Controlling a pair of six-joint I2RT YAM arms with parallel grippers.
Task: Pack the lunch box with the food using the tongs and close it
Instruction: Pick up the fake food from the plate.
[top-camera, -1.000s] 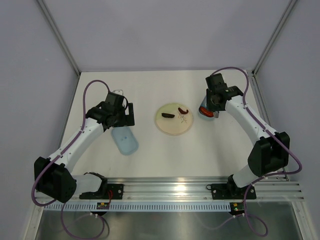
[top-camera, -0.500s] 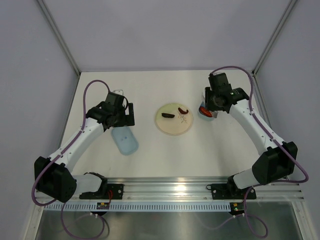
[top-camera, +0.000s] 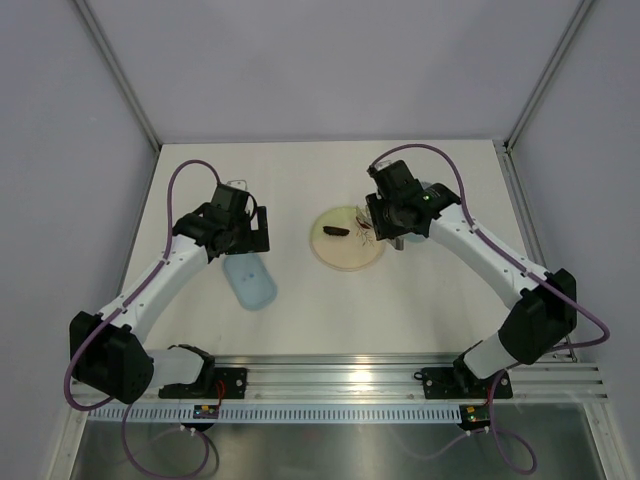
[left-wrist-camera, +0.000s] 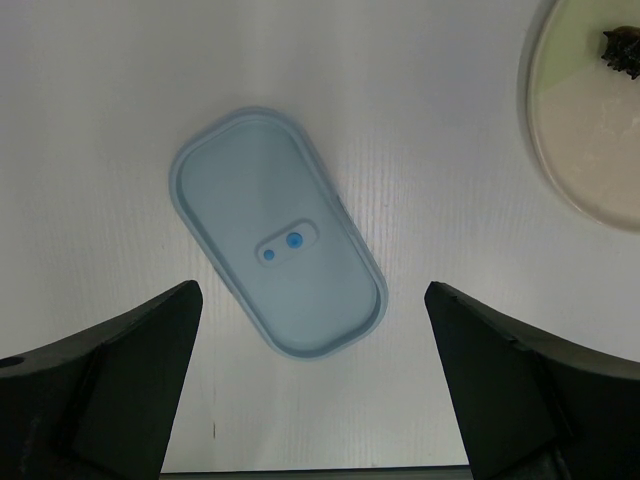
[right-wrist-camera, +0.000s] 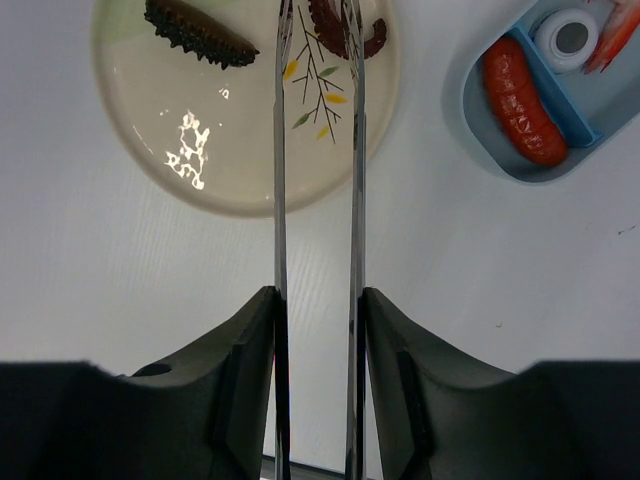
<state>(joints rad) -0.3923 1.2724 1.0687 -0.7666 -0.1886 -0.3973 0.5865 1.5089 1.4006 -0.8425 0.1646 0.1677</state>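
Left fingers (left-wrist-camera: 110, 390): spread wide, held above the desk (top-camera: 300, 320), with the lid seen below and between them.
Lid (left-wrist-camera: 240, 190): pale blue and laid flat on the desk at a slant, well apart from the tub. A raised rim and a small oval with two blue dots were shown on its upper face.
Right fingers (right-wrist-camera: 235, 390): closed on the tongs (right-wrist-camera: 281, 250), one finger pressed against the outside of each blade. The two blades were kept a narrow gap apart.
Tongs, reach: the blades were stretched forward from the fingers out over the plate (right-wrist-camera: 140, 120), where their tips were cut off by the top edge of the wrist view.
Plate: round and pale yellow with a small leaf sprig painted on it. It was set on the desk between the two arms.
Dark brown piece (right-wrist-camera: 200, 30): spiky, laid on the plate to the left of the blades and clear of them.
Red piece (right-wrist-camera: 330, 25): laid on the plate at the blade tips and crossed by the right blade in the wrist view — whether it was touched could not be told.
Lunch box (right-wrist-camera: 475, 95): open on the desk just beside the plate, on the right arm's side.
Lunch box, contents: a red sausage (right-wrist-camera: 520, 100) in one compartment; beyond the divider, a round piece (right-wrist-camera: 570, 37) with a dark centre and a shrimp (right-wrist-camera: 608, 38).
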